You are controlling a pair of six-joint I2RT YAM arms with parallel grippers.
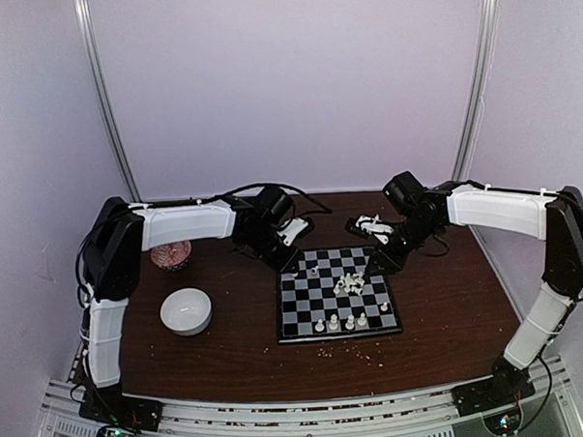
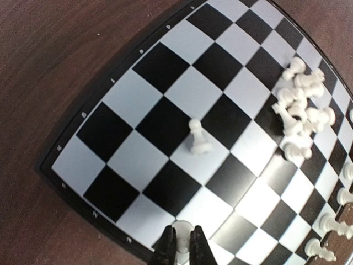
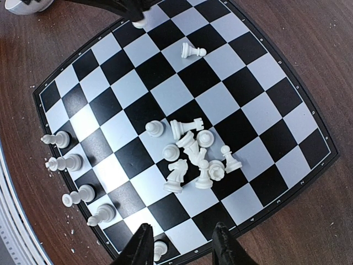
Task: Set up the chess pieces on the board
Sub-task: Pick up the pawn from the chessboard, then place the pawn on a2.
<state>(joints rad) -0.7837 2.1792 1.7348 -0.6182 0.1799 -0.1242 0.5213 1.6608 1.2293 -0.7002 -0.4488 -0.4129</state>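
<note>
The left gripper (image 2: pixel 182 243) is clenched on a single white piece (image 2: pixel 182 227), its two dark fingers pinched against the piece's sides over a square in the outermost row at the far-left corner of the board (image 2: pixel 165 127). From the wrist camera it is hard to say whether the piece's base is touching the square or hanging just above it. A few squares in from that corner a lone pawn (image 2: pixel 198 138) lies on its side by itself on a pale square, well apart from everything else. Most of the chess pieces (image 3: pixel 193 154) lie in a loose heap near the middle of the board, several tipped on their sides and touching one another (a knight and a rook can be made out among them). Four more figures stand upright in a row (image 3: pixel 77 196) along the near edge, each on its own square, and a fifth (image 3: pixel 160 248) sits by the near-right corner. The right gripper (image 3: pixel 185 245) hangs above that right-hand side of the board with its fingers spread apart and nothing between them. The board lies on the dark wooden table (image 1: pixel 230 357), with a round white bowl (image 1: pixel 186 310) to its left, a pinkish round object (image 1: pixel 171 255) behind the bowl, and pale crumbs (image 1: pixel 355 349) scattered just in front of the board.
</note>
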